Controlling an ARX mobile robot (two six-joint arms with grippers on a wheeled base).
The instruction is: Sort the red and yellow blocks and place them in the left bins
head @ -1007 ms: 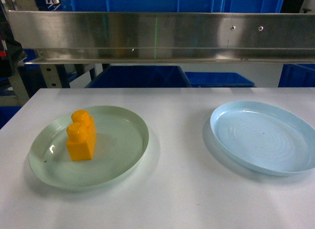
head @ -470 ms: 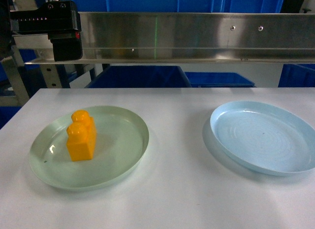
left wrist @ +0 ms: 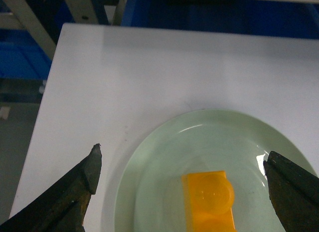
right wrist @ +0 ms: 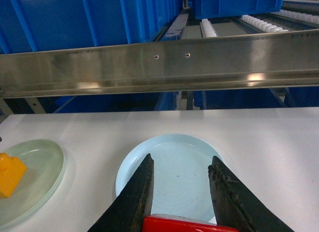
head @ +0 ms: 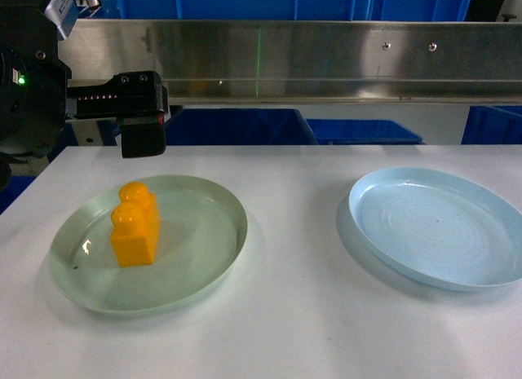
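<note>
Yellow block [head: 135,225] sits upright, studs up, inside the green plate [head: 204,269], left of centre of it, w/ bare plate on all sides. 1 yellow block in view. In my left wrist view the same block [left wrist: 209,200] lies low in frame, between my two finger tips but below them, not touched.

My left gripper [left wrist: 182,169] has its jaws spread wide, wider than the block, nothing held; one finger [left wrist: 84,174] hangs over the table off the plate's edge, the other over the plate's opposite rim. In the head view the left gripper [head: 140,110] hovers above the table's far left part, just behind the green plate, apart from it.

My right gripper [right wrist: 182,179] has jaws partly open, a moderate gap. A red block [right wrist: 187,225] shows at the frame's bottom between the fingers; only its top edge is visible, so can't tell if the jaws actually grip it. 1 red block seen. Right gripper isn't in the head view.

Plates: 2 – green on the left, blue plate [head: 436,228] on the right, nothing in it. They sit well apart w/ bare white table [head: 298,257] between and in front. Blue plate's right rim is near the head frame's right edge. Behind the table's far edge runs a steel rail [head: 326,57], blue crates [head: 232,126] beyond it.
</note>
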